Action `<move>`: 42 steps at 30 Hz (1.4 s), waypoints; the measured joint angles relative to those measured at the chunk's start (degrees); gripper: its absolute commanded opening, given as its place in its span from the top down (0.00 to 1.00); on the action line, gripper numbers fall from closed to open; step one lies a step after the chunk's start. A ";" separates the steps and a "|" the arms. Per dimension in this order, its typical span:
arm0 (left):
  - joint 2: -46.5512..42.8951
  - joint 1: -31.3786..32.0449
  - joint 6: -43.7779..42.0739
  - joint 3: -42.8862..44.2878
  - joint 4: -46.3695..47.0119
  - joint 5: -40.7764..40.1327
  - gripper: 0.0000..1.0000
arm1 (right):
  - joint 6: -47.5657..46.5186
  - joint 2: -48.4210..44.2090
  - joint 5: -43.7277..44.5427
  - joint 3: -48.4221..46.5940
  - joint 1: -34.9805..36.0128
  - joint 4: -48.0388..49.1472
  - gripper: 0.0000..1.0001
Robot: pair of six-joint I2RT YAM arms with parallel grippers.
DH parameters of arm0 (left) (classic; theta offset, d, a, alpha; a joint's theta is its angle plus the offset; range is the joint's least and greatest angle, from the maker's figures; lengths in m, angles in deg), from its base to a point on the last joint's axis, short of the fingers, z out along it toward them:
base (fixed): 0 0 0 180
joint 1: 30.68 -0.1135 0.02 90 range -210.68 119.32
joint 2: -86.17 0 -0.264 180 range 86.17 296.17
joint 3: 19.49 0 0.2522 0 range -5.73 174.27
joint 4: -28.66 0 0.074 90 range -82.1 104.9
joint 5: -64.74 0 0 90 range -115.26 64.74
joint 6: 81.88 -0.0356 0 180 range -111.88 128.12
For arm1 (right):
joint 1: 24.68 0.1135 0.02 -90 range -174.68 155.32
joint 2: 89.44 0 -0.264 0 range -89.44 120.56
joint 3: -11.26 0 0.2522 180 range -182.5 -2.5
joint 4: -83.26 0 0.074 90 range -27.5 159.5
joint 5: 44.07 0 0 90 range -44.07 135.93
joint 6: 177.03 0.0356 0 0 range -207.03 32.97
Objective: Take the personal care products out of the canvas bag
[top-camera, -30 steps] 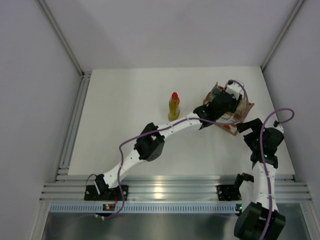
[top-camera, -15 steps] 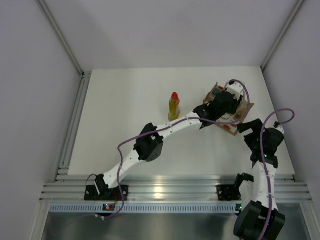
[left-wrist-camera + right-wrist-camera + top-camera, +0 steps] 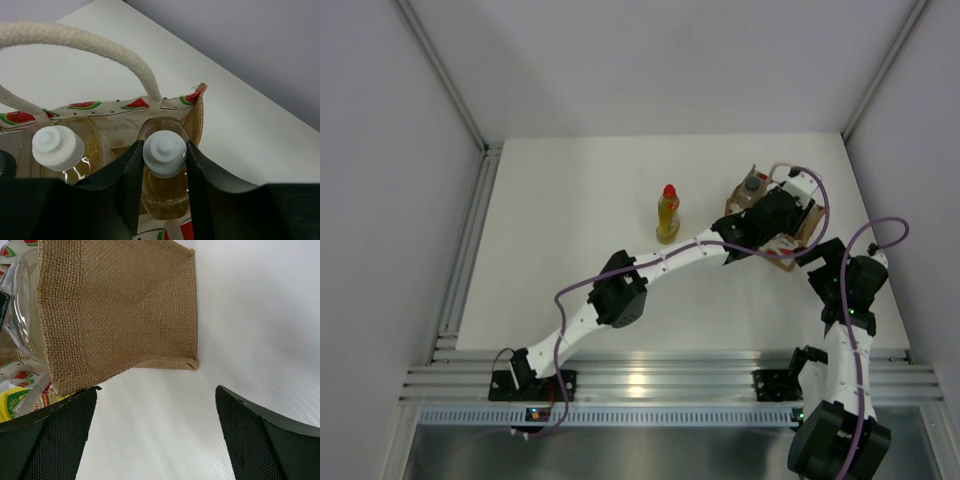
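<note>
Field notes, near edge outward. Both arm bases sat on the aluminium rail [image 3: 650, 382] at your side of the white table [image 3: 570, 280]. Your right gripper [image 3: 156, 390] hung low at the near right of the canvas bag [image 3: 120, 305], jaws spread wide with nothing between them but bare table; its wrist camera showed the bag's burlap end panel just ahead, not touched by either finger. Your left arm stretched diagonally across the table to the bag, and your left gripper [image 3: 164, 147] was down in its mouth, closed narrow on an amber bottle [image 3: 165, 195] just under its white cap, one finger against each side. That bottle stood upright in the bag's end corner, against the watermelon-print side. A second amber bottle [image 3: 58, 146], also white-capped, stood just beside it inside the bag, ungripped. A cream rope handle [image 3: 90, 42] arched over both. Left of the bag and well apart from it, the yellow bottle [image 3: 667, 215] with the red cap stood upright on the table. At the bag's far left corner the clear bottle's dark grey cap [image 3: 752, 186] showed above the rim, inside the bag.
</note>
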 measured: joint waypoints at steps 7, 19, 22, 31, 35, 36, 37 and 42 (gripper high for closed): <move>-1.86 0.11 -1.09 0.00 -0.28 -0.81 1.00 | 0.00 0.37 0.04 0.00 0.00 0.02 0.01; -7.19 0.52 -2.58 0.00 -0.13 -2.51 1.00 | 0.02 0.37 0.02 -0.02 0.00 0.04 0.01; -8.63 0.52 -3.04 0.00 -0.15 -3.15 1.00 | 0.02 0.37 0.04 -0.02 0.00 0.04 0.00; -13.77 0.44 -4.57 -0.07 -0.37 -5.01 1.00 | 0.04 0.37 0.04 -0.02 -0.09 0.04 0.01; -17.33 0.13 -5.16 -1.51 -0.52 -5.29 1.00 | 0.02 0.37 0.09 -0.02 -0.15 0.04 0.01; -18.12 0.04 -5.35 -1.86 -0.52 -5.44 1.00 | 0.00 0.37 0.09 -0.02 -0.26 0.04 0.01; -19.15 -0.09 -5.62 -2.36 -0.48 -5.64 1.00 | 0.00 0.37 0.11 -0.02 -0.37 0.04 0.01; -25.29 -1.18 -6.27 -7.04 -0.44 -6.58 1.00 | -0.07 0.37 0.26 -0.02 -0.63 0.04 0.01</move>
